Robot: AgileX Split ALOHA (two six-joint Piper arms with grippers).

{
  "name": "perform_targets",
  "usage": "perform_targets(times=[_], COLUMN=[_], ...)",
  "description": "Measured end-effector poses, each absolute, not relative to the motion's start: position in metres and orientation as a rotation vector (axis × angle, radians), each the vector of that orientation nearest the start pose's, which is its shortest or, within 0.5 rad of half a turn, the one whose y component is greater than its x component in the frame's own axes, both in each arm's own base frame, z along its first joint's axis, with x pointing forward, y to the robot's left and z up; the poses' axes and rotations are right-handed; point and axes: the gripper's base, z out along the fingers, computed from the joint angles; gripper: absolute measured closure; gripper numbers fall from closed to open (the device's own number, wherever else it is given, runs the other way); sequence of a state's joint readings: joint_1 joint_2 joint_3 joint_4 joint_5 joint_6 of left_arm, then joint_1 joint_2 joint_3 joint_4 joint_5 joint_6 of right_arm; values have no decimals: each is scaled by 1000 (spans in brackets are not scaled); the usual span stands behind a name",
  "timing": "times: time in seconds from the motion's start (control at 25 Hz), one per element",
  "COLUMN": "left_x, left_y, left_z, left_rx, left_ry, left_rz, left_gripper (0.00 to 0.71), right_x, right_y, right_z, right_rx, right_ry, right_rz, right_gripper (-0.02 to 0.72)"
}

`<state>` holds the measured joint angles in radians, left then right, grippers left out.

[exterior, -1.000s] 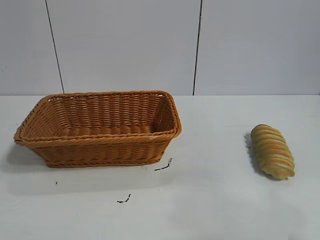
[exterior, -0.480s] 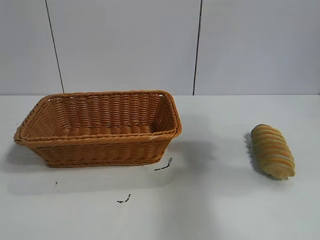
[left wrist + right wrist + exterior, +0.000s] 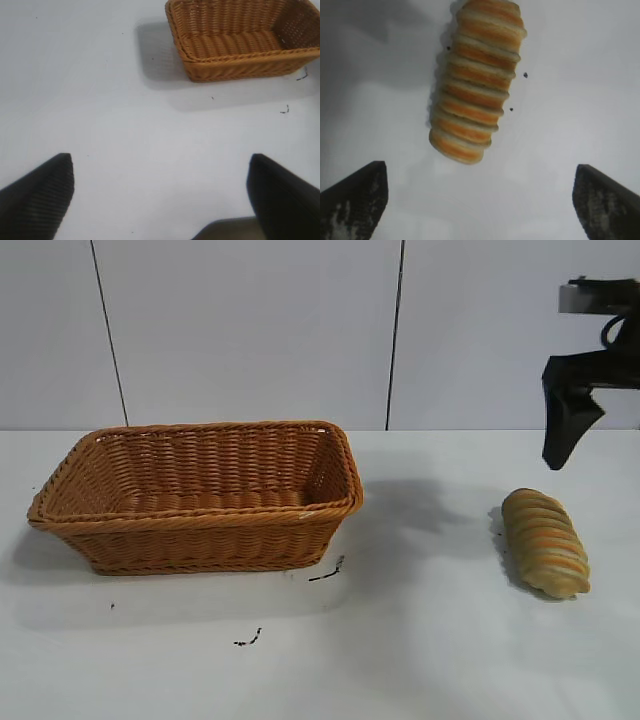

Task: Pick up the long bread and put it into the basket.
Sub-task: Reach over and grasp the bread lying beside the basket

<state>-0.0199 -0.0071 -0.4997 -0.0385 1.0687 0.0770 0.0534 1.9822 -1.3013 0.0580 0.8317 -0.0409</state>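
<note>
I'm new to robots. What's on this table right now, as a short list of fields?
Bread: the long bread lies on the table, at the exterior view's right, untouched.
Basket: the basket stands at the left, apart from the loaf; nothing shows inside it.
Right gripper: the right gripper hangs above the loaf, open, holding nothing.
Left gripper: the left gripper is open over bare table, away from the basket.
Marks: small dark marks lie before the basket.
</note>
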Motion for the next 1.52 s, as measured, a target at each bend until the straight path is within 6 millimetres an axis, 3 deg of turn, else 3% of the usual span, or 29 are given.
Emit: perform_targets(times=[0.32, 1.52], left_x=[-6, -6], left_y=[-3, -3], left_z=[277, 277], left_rx=[101, 101], left_ry=[2042, 2042], left_rz=[-10, -10], left_gripper=[18, 18], right_x=[392, 399], right_y=[24, 24], right_z=[126, 105], right_rx=[-74, -92], right_ry=[2969, 2949], right_rz=[62, 57], right_gripper=[14, 31])
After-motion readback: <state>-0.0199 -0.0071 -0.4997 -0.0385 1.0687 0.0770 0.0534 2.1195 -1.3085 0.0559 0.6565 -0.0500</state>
